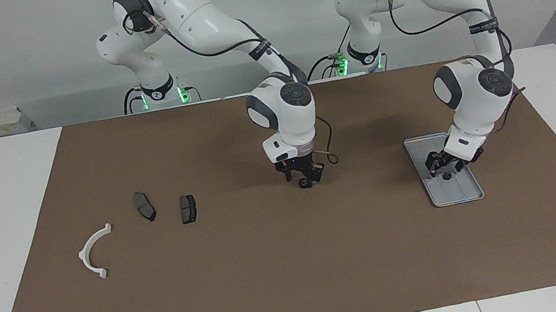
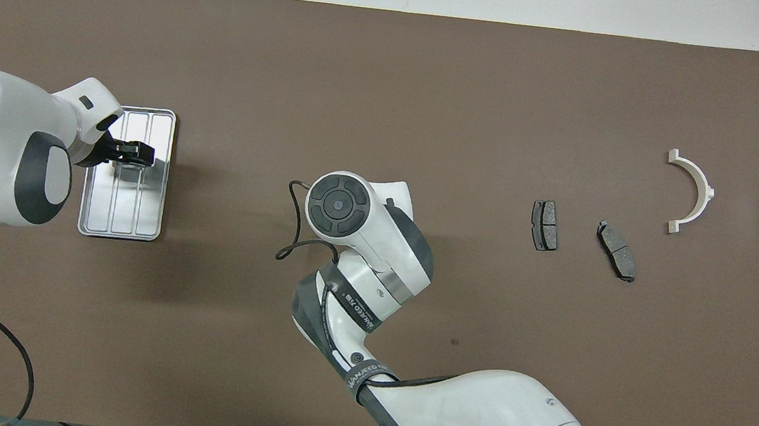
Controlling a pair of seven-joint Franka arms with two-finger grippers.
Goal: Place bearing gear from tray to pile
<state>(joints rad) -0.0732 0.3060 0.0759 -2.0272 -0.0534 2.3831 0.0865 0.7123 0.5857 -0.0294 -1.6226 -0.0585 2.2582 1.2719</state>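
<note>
The brown mat (image 1: 296, 266) covers most of the table. The tray (image 1: 459, 192) lies at the left arm's end. The left gripper (image 1: 445, 168) is down in it, fingers spread around a small dark gear (image 1: 447, 176). I cannot tell if they touch. The right gripper (image 1: 305, 177) waits over mid-mat; I cannot tell its fingers. The pile (image 1: 142, 207) lies well away from the right arm's end.

Small dark bearing gear (image 1: 447, 176) lies in the ridged silver tray (image 1: 466, 193); the pile (image 1: 146, 206) well apart.
</note>
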